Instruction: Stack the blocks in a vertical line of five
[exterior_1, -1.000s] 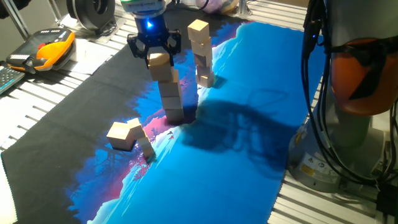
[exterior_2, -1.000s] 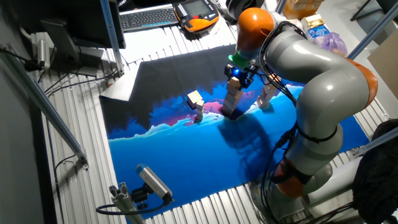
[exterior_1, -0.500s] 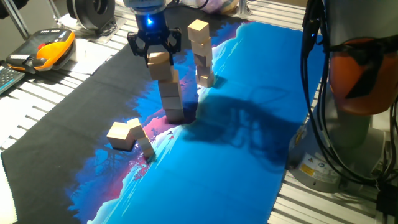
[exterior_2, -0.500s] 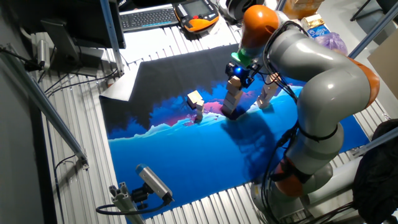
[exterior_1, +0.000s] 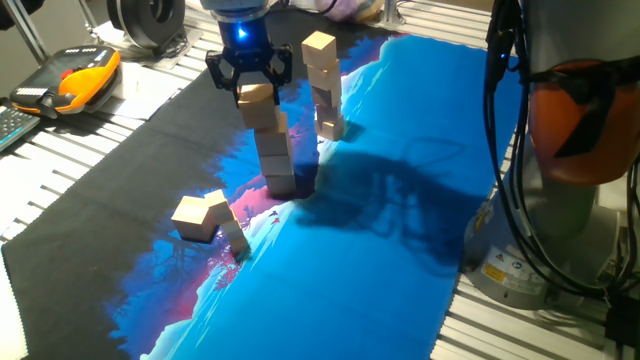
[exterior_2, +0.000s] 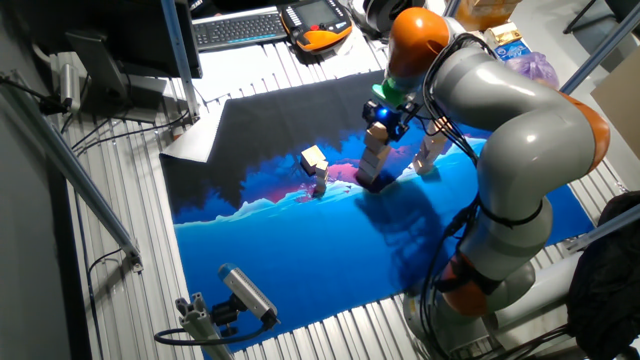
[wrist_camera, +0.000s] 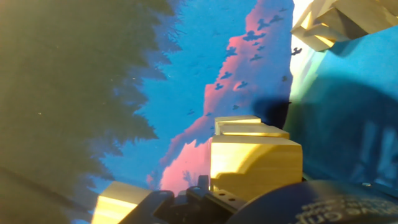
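Note:
A leaning stack of several tan blocks stands near the middle of the mat, also visible in the other fixed view. My gripper is closed on the stack's top block, one finger on each side. In the hand view that top block sits just below the hand, with lower blocks peeking out behind it. A second stack of blocks stands just beyond. Loose blocks lie in a small cluster to the front left.
The blue, pink and black printed mat covers the table. An orange-and-black handheld device lies off the mat by a keyboard. The arm's base and cables stand at the right edge.
The gripper is still closed on the stack's top block. The top block stays on the stack, and nothing else has moved.

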